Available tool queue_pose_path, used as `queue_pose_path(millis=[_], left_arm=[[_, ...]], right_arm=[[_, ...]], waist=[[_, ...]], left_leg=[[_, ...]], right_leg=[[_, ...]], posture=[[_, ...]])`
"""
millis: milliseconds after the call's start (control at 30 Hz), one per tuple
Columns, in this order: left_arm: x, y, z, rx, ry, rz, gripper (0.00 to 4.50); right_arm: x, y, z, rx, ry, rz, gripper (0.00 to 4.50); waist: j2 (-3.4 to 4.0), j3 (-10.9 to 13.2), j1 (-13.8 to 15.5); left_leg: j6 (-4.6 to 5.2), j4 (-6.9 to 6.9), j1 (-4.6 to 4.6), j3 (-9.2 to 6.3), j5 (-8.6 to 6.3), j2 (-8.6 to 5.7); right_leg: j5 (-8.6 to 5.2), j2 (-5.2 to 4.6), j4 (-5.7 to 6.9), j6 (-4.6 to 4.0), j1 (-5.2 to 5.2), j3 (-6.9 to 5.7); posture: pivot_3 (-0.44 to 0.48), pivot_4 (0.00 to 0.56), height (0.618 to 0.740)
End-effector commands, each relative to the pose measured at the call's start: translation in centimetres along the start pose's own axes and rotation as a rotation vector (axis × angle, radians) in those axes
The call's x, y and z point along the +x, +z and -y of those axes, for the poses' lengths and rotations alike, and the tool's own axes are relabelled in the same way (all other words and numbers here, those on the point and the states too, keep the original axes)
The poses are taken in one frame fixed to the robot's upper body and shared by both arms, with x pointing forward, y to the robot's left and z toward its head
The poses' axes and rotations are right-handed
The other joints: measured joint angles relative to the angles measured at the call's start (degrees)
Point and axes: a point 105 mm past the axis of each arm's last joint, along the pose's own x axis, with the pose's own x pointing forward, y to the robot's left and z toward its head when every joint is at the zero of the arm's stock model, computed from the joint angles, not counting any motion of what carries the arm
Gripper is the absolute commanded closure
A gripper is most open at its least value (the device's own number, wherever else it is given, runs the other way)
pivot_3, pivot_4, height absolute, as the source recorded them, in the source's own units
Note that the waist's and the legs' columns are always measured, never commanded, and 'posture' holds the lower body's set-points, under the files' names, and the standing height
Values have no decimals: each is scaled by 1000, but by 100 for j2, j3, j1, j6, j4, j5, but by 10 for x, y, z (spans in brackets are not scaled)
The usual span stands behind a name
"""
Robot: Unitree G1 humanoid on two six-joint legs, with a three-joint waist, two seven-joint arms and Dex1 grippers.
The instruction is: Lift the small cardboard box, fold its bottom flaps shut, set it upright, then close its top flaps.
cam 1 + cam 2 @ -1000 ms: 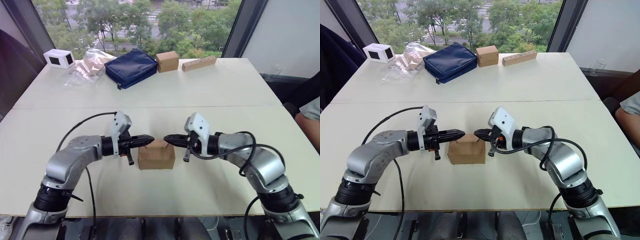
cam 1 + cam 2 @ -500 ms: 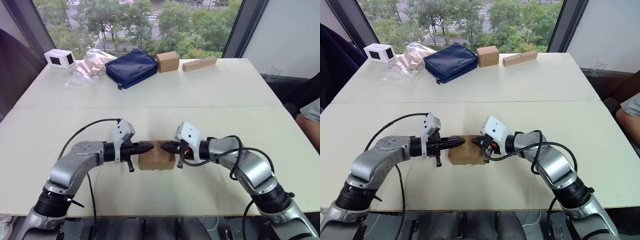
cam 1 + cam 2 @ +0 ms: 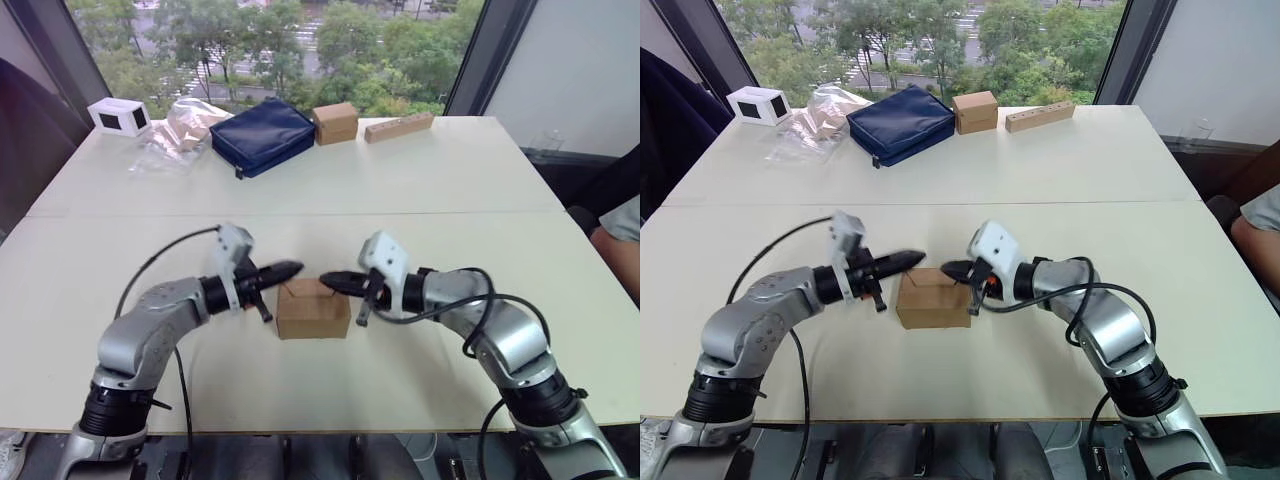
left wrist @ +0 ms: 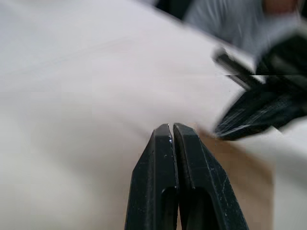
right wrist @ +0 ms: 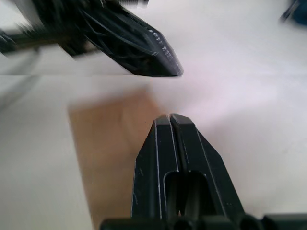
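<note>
box [image 3: 313,309] lower centre of frame, upright on table [image 3: 420,190] | left gripper [image 3: 292,268] pinched closed, empty, above box's left edge | right gripper [image 3: 327,278] pinched closed, empty, over top flaps [image 3: 308,292] | risk: uneven press skews flaps or shoves box sideways

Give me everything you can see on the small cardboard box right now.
The small cardboard box is plain brown corrugated cardboard, squarish, standing on the near part of the white table. Its top flaps look folded down, with a seam visible across the top. The left gripper and right gripper, both shut, point at it from either side, just above its top; whether either tip touches it is unclear.
</note>
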Motion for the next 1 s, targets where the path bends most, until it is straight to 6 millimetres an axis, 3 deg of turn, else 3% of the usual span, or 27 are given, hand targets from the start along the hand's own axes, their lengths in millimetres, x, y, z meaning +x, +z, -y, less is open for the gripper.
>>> queue_pose_path(millis=[33,167,300,400,700,1000], left_arm=[[-24,17,-5,6,-10,-27,4416],[-47,8,-13,1,34,-134,4416],[-78,-20,-5,19,23,-285,4416],[-89,-31,1,22,10,-337,4416],[-106,-59,10,-18,31,-412,4416],[-104,-66,9,-5,18,-441,4416]], right_arm=[[-23,31,3,25,-25,128,4500],[-46,25,4,79,-50,88,4500],[-75,-6,-1,155,-70,-60,4500],[-87,-20,-8,195,-66,-128,4500],[-111,-58,-18,257,-84,-280,4500],[-110,-68,-16,253,-83,-308,4500]], waist=[[1,0,0],[2,0,9],[4,1,10],[4,2,16],[6,2,18],[6,1,24]], left_leg=[[0,-1,0,-1,0,0],[0,-3,0,0,0,-1],[1,-9,0,3,-1,-3],[1,-10,4,2,-1,0],[5,-13,6,5,-4,2],[5,-13,7,5,-5,3]], right_leg=[[0,1,0,0,0,0],[0,0,-3,0,3,-1],[-1,-8,-12,-2,4,6],[-2,-10,-13,-4,8,7],[-2,-12,-26,-4,16,7],[-2,-11,-29,-5,19,5]], posture=[[0,150,740],[0,150,740],[0,150,740],[0,150,740],[0,150,740],[0,150,740]])
